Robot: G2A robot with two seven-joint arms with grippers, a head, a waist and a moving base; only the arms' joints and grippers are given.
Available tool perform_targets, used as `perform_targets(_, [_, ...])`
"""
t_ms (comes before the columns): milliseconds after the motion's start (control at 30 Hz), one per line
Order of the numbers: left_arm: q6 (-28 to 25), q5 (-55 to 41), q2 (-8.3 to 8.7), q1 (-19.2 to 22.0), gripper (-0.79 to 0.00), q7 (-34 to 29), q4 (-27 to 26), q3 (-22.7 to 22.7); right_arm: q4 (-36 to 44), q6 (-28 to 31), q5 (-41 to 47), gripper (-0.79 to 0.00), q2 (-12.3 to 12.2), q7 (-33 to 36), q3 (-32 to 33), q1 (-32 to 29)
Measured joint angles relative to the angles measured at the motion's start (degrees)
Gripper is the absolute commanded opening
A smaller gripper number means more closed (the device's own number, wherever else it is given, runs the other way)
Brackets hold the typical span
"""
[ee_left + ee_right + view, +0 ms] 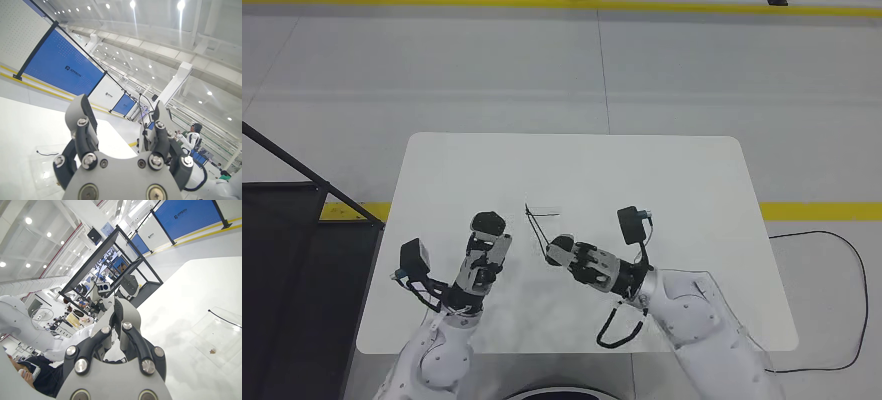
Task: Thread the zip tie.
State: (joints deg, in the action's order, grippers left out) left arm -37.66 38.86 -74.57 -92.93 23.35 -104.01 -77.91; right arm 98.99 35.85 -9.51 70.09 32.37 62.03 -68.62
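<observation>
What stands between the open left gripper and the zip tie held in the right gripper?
Nothing visible does. The zip tie juts from the shut right gripper, and only bare table shows between it and the open left gripper.

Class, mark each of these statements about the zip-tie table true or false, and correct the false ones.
1. The left tool is open and holds nothing. True.
2. The right tool is wide open. False: it is shut.
3. A black zip tie lies on a clear sheet on the table. True.
4. The table is black. False: it is white.
5. The left tool grips that zip tie. False: the zip tie lies flat on the clear sheet, apart from the left tool.
</observation>
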Motion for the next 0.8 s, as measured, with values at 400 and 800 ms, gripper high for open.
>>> perform_targets(400, [-2.10,-35.40,2.70,2.05,0.000,-33.92,-0.87,-5.04,-4.24,0.93,23.12,-0.785,-2.67,33.65,1.42,6.58])
perform_targets(800, [-1.90,-41.18,3.29,2.39,0.000,-41.43,-0.90,-6.14,-6.10,-1.42,27.50,-0.785,-3.11,37.12,1.31,8.67])
